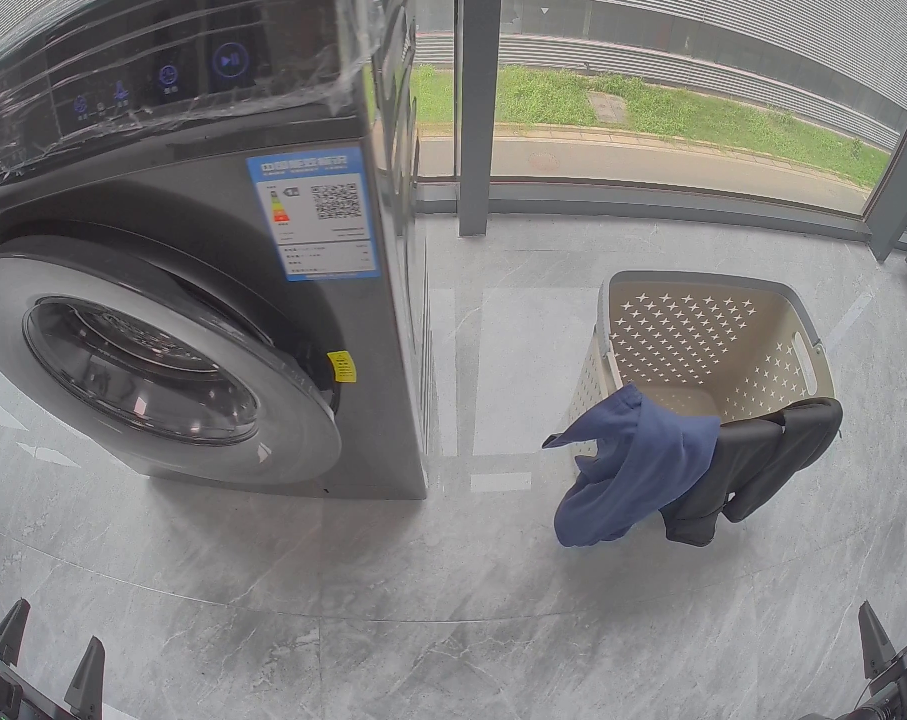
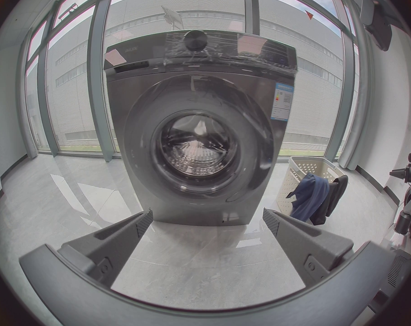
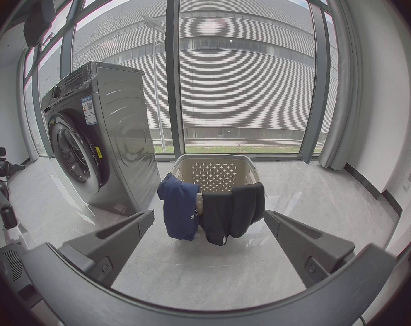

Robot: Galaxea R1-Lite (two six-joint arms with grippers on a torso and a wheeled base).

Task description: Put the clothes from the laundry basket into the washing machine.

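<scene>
A grey front-loading washing machine (image 1: 274,282) stands at the left, its round door (image 1: 144,372) ajar. To its right a beige laundry basket (image 1: 714,342) sits on the floor. A blue garment (image 1: 639,467) and a black garment (image 1: 764,462) hang over its near rim. My left gripper (image 1: 46,652) is low at the near left, open and empty, facing the machine (image 2: 201,132). My right gripper (image 1: 899,617) is low at the near right, open and empty, facing the basket (image 3: 217,173) with the blue garment (image 3: 180,211) and black garment (image 3: 230,211).
Glossy grey tiled floor (image 1: 454,592) spreads between me and both objects. A window wall with a grey pillar (image 1: 479,92) runs behind. A curtain (image 3: 346,127) hangs at the far right corner.
</scene>
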